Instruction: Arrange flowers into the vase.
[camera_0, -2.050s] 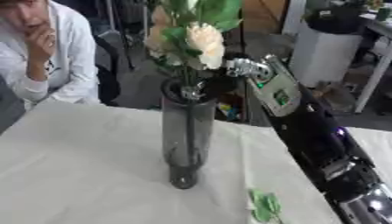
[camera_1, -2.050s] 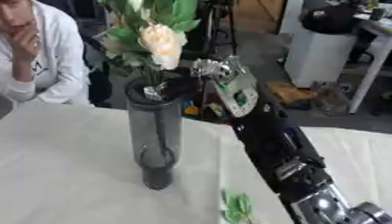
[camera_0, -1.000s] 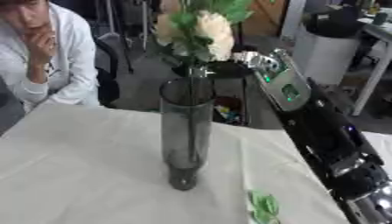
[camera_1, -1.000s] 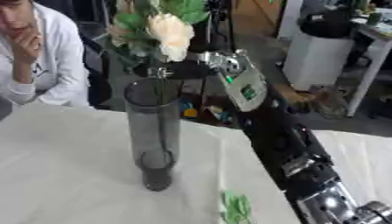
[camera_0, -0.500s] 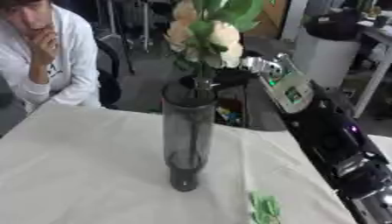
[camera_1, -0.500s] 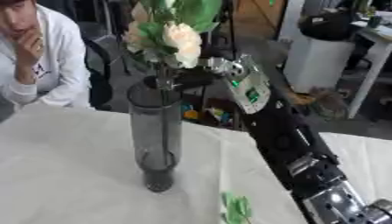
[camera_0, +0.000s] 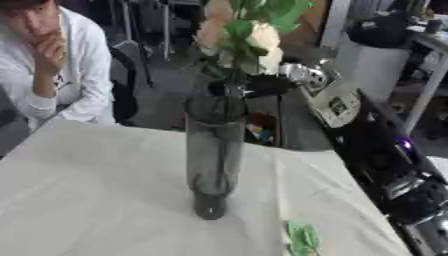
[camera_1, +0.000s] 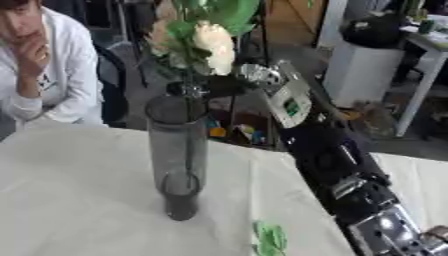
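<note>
While gripped (right hand (camera_0: 262, 86)); flowers (camera_0: 241, 37) above vase (camera_0: 213, 150)

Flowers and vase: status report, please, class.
Right hand shut on flower stems above vase mouth. Left hand not in view. Vase upright on white table. Green leaf lying beside it.
</note>
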